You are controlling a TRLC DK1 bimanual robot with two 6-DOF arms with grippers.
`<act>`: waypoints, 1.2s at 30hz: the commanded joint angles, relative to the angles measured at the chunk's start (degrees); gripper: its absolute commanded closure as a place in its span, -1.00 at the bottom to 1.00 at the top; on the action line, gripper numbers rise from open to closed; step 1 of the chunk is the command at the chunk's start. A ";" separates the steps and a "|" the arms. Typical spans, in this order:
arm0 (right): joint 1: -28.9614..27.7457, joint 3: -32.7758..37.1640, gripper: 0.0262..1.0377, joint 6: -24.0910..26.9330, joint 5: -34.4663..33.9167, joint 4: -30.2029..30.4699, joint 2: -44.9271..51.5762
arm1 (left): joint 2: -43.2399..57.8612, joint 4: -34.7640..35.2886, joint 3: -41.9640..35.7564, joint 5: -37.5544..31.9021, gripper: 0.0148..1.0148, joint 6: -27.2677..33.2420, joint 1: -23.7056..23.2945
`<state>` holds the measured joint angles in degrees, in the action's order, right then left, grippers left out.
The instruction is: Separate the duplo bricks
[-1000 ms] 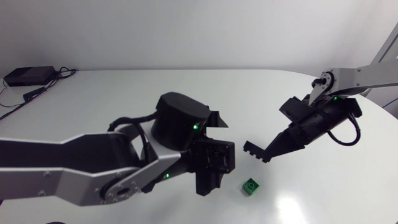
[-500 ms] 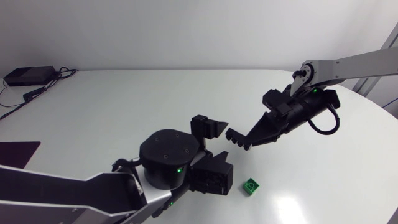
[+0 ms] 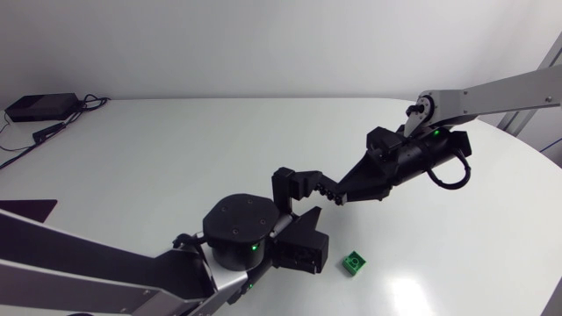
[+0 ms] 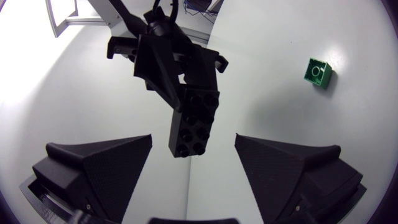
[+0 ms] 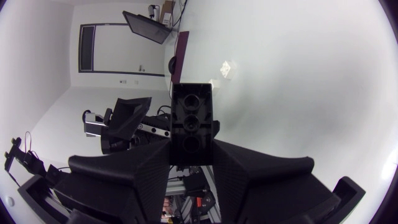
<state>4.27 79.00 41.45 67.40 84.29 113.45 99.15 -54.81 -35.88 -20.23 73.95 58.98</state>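
Note:
My right gripper (image 3: 351, 188) is shut on one end of a black stack of duplo bricks (image 3: 331, 192), held above the table's middle. In the left wrist view the black bricks (image 4: 194, 121) point studs-up into the gap of my left gripper (image 4: 194, 148), with the right gripper (image 4: 166, 61) behind them. My left gripper (image 3: 303, 214) is open, its fingers standing wide on either side of the stack's free end without touching it. The right wrist view shows the bricks (image 5: 191, 115) clamped between the right gripper's (image 5: 191, 155) fingers. A small green brick (image 3: 354, 262) (image 4: 318, 73) lies alone on the table near the front.
A black box (image 3: 39, 107) with cables sits at the table's far left corner. A dark flat mat (image 3: 22, 211) lies at the left edge. The white table (image 3: 176, 149) spreads out behind both arms.
My right gripper carried the black bricks leftward toward the middle. My left arm swung round, and its open fingers now bracket the stack's free end.

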 commanded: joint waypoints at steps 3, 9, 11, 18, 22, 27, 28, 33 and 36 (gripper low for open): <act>0.65 0.10 0.72 -1.46 1.07 1.14 1.25 | 2.10 -1.62 0.37 -0.60 -0.66 1.72 -1.06; 1.00 -1.22 0.72 -1.46 3.36 1.05 0.90 | 3.33 -1.88 -0.86 -0.51 -0.58 1.46 -1.59; 1.62 -1.66 0.72 -1.46 3.71 1.05 0.81 | 3.77 -2.15 -1.21 -0.51 -0.52 1.37 -1.76; 3.02 -2.89 0.72 -1.46 4.23 0.70 1.07 | 4.56 -2.50 -2.88 -0.34 -0.50 1.19 -2.03; 3.37 -3.33 0.72 -1.73 4.50 0.87 0.99 | 4.64 -2.59 -3.58 -0.25 -0.39 1.19 -2.64; 2.85 -4.03 0.72 -1.90 5.73 0.96 1.25 | 3.94 -2.76 -3.85 -0.16 -0.26 1.11 -2.82; 2.67 -4.12 0.72 -1.90 5.82 1.14 1.16 | 3.59 -2.76 -3.85 -0.16 -0.25 1.02 -2.82; 2.14 -3.77 0.72 -1.81 6.43 1.93 1.42 | 1.92 -2.85 -3.58 -0.16 -0.15 0.93 -1.50; 1.18 -3.33 0.72 -1.46 6.96 2.63 1.51 | 0.95 -2.85 -3.50 -0.16 -0.08 1.02 -0.80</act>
<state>6.35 76.23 40.23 73.49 85.56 113.86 101.86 -56.64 -38.37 -20.21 73.93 57.45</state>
